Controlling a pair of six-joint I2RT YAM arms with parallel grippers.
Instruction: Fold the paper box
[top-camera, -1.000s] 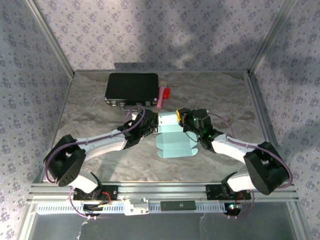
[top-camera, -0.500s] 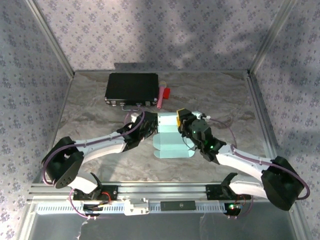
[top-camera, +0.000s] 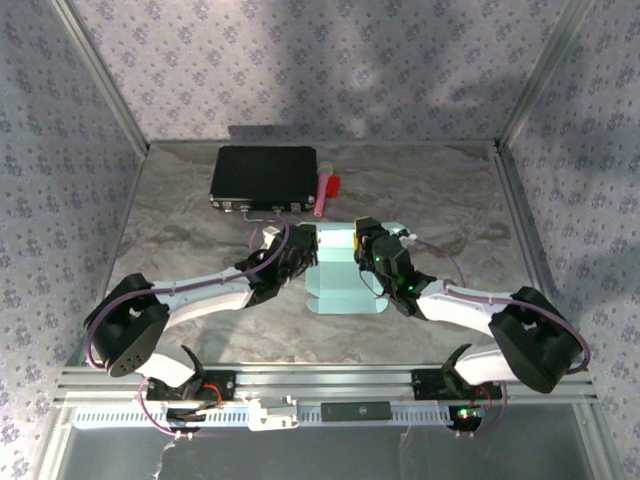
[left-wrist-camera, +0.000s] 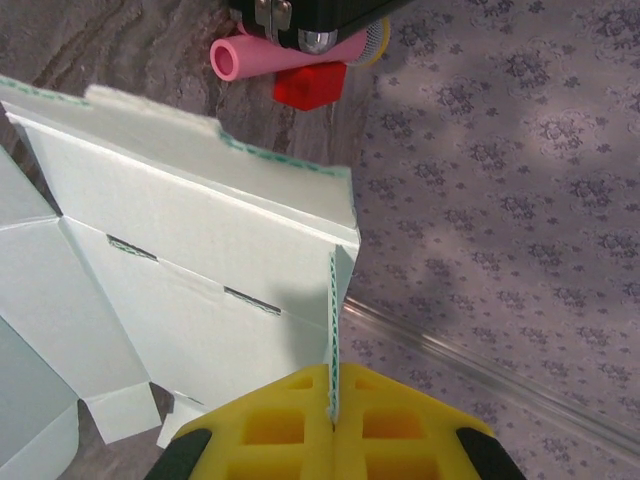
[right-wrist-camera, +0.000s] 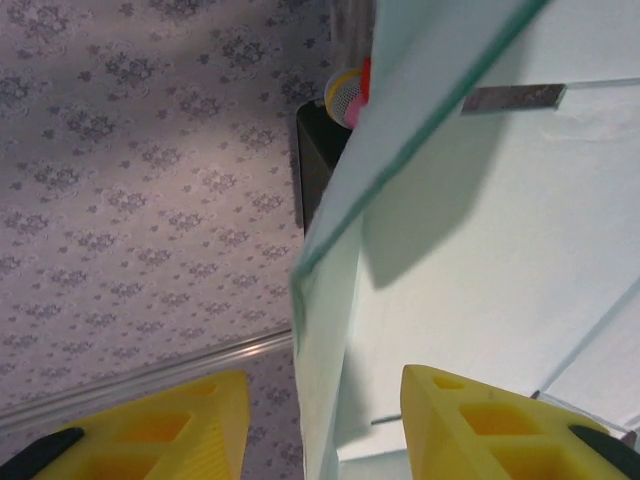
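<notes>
So the paper box (top-camera: 342, 288) sits part-folded on the bench (top-camera: 450, 200), a bit nearer the arms than the black case (top-camera: 263, 175) and slightly off to its right. The left fingers (left-wrist-camera: 280, 428) are pinched flat together on the edge of one raised panel, right where the corrugated core shows. The right fingers (right-wrist-camera: 480, 425) stand partly open, straddling the rim of a raised flap with air on both sides, so they've got hold of nothing as far as I can see.

My worry: that card looks really thin. If the left pinch tugs sideways, I'd bet it rips at the edge or just slips off. And if the right fingers close off the fold line, the flap probably creases in the wrong spot. With only one real grip, the whole blank could also skid toward the black case.
</notes>
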